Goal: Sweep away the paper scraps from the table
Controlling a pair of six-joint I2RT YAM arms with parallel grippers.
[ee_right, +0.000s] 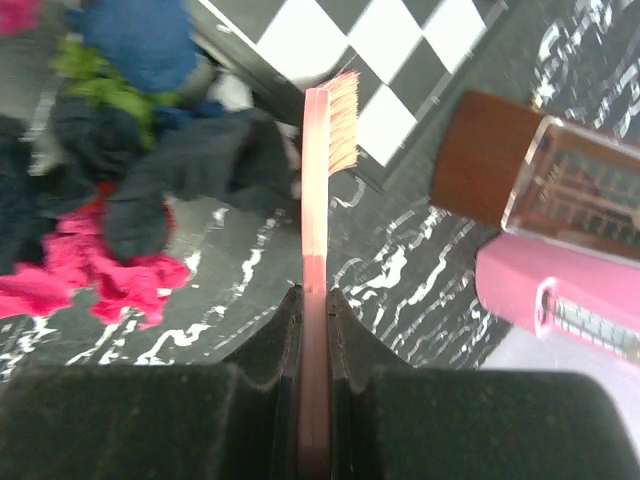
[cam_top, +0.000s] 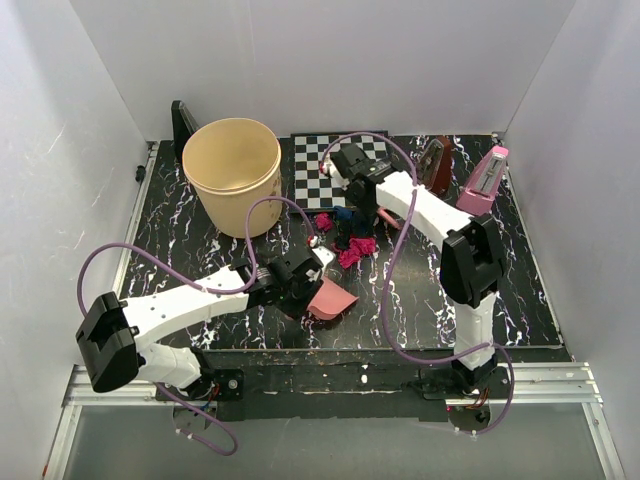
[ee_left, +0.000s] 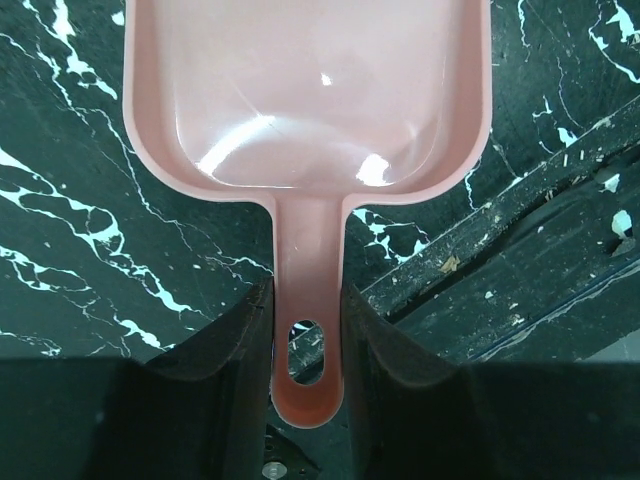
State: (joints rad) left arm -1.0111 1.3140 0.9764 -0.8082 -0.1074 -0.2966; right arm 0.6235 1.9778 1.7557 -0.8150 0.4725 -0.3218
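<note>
The paper scraps (cam_top: 347, 238) lie bunched on the black veined table (cam_top: 520, 290), just in front of the chessboard. The right wrist view shows magenta (ee_right: 90, 275), blue (ee_right: 140, 40), green (ee_right: 100, 85) and dark (ee_right: 200, 160) wads. My left gripper (cam_top: 298, 280) is shut on the handle of a pink dustpan (cam_top: 331, 298), which is held in the air near the table's front edge, pan empty (ee_left: 310, 90), a little in front of the scraps. My right gripper (cam_top: 352, 168) is shut on a pink brush (ee_right: 317, 180), bristles (ee_right: 343, 120) just right of the pile.
A large beige bucket (cam_top: 233, 172) stands at the back left with a black object (cam_top: 183, 125) behind it. A chessboard (cam_top: 322, 160) lies at the back middle. A brown metronome (cam_top: 433, 165) and a pink one (cam_top: 484, 182) stand at the back right.
</note>
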